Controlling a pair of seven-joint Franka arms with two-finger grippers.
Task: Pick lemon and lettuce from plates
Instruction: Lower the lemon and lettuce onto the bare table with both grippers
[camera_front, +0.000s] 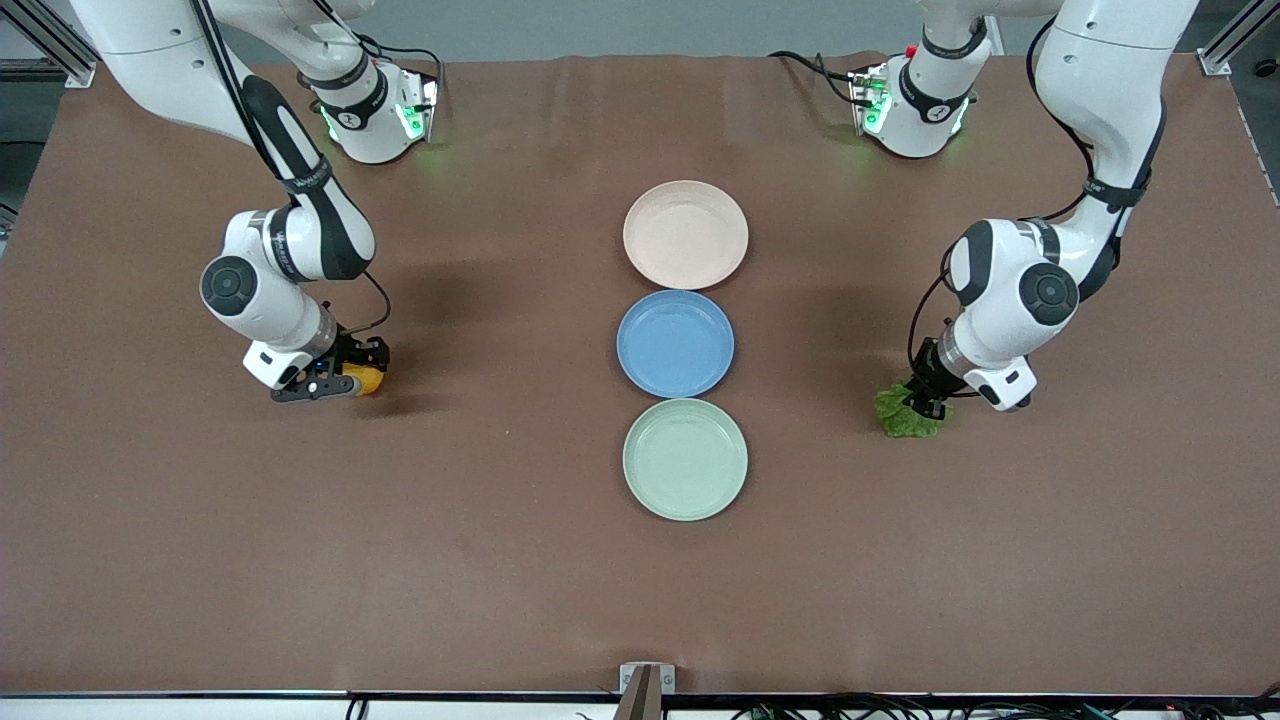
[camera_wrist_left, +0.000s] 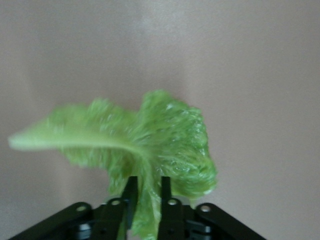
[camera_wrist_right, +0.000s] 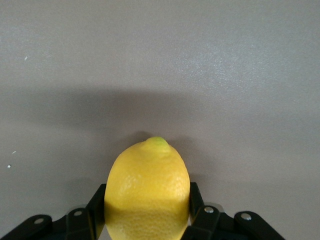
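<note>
Toward the right arm's end of the table (camera_front: 150, 560), the right gripper (camera_front: 345, 378) is positioned low over the brown surface, well apart from the plates. Its fingers (camera_wrist_right: 197, 205) are clamped on the lemon (camera_front: 364, 380), one finger on each side of the fruit. In the right wrist view the lemon (camera_wrist_right: 147, 192) is yellow, with a small greenish tip pointing away from the gripper.

Along the middle of the table, three round plates lie in a line. The pale pink-beige plate (camera_front: 685, 234) is farthest from the front camera. The blue plate (camera_front: 675, 343) lies between the other two. The pale mint green plate (camera_front: 685, 459) is nearest to the front camera. Each plate sits just beside its neighbour. All three plates carry nothing.

Toward the left arm's end of the table, the left gripper (camera_front: 927, 398) is positioned low over the brown surface, well apart from the plates. Its fingers (camera_wrist_left: 131, 197) are pinched together on the lettuce (camera_front: 905, 412). In the left wrist view the crinkled green leaf (camera_wrist_left: 155, 145) spreads out from between the fingers, with its pale rib extending to one side.
</note>
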